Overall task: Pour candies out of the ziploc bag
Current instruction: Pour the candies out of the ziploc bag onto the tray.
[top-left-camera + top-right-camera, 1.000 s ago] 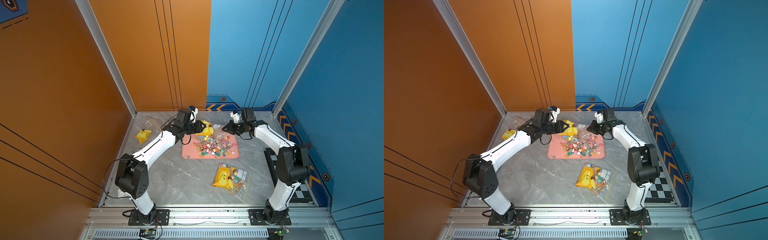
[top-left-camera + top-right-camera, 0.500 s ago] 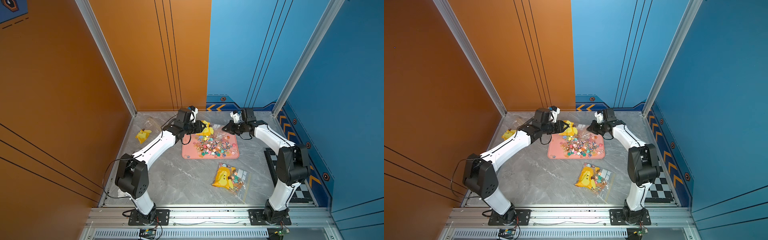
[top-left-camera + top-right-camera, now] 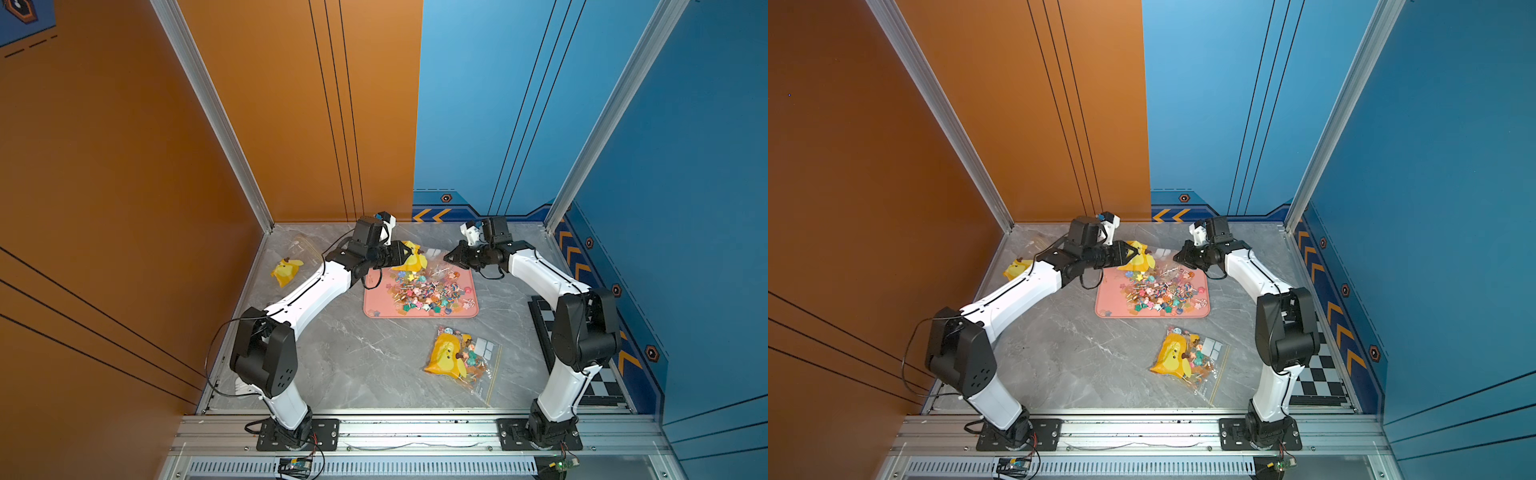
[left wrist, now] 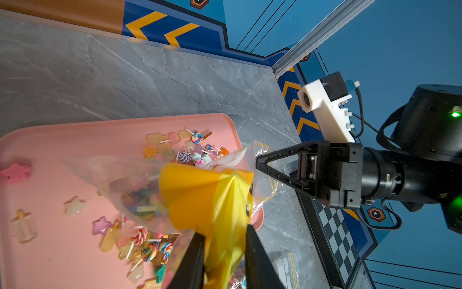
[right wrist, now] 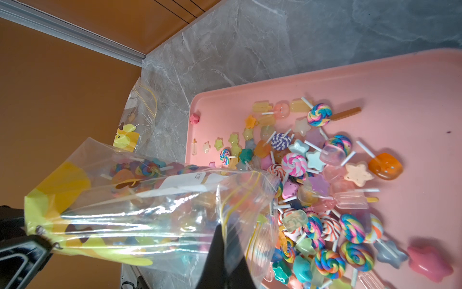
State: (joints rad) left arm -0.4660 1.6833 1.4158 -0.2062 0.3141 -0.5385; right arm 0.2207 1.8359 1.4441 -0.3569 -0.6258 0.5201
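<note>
– Candies (image 3: pixel 428 291) and ziploc bag (image 3: pixel 413 261): where were they, taken from the pink tray (image 3: pixel 376 311)?
– On the grey desk (image 3: pixel 353 365) the tray lay flat. The ziploc bag hung tilted over its far edge, mouth toward the tray, some sweets inside; most lay heaped on the tray. A second filled bag (image 3: pixel 457 357) lay off the tray's near edge.
– And the fingers?
– Left fingers (image 4: pixel 192 262) pinched the bag's yellow bottom; right fingers (image 4: pixel 262 162) were clamped on its mouth rim.
</note>
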